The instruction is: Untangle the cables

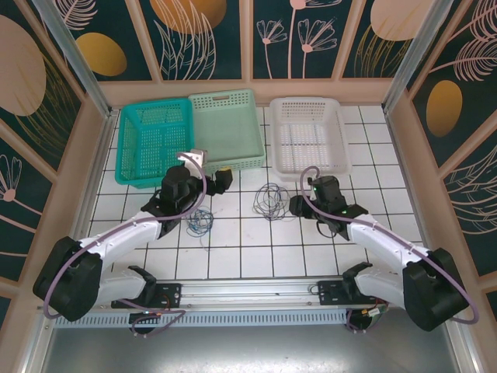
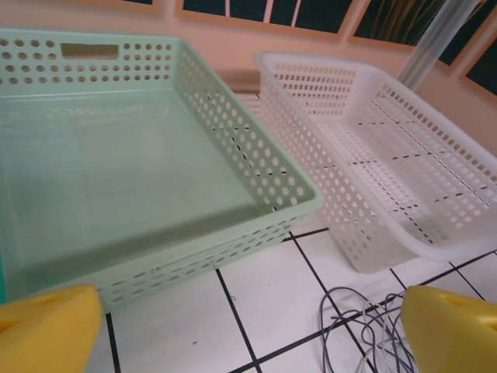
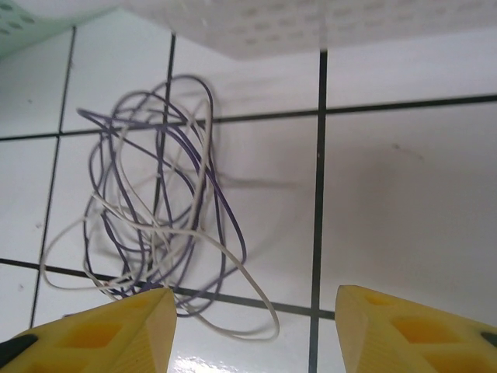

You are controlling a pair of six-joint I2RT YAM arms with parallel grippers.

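A tangle of thin purple and pale white cables (image 1: 269,200) lies on the white tiles between the two arms. In the right wrist view this tangle (image 3: 155,202) sits just ahead and left of my right gripper (image 3: 252,334), which is open; one white loop reaches in beside the left fingertip (image 3: 109,334). Nothing is gripped. My right gripper (image 1: 295,205) is just right of the tangle. My left gripper (image 1: 224,179) hovers in front of the pale green basket, wide open and holding nothing, and the same tangle (image 2: 361,322) shows by its right fingertip (image 2: 450,330). A second, blue tangle (image 1: 200,221) lies under the left arm.
Three baskets stand in a row at the back: teal (image 1: 155,140), pale green (image 1: 225,128) and white (image 1: 309,132). The pale green basket (image 2: 155,155) and the white one (image 2: 373,148) are close ahead of my left gripper. Wooden walls enclose the tiled floor.
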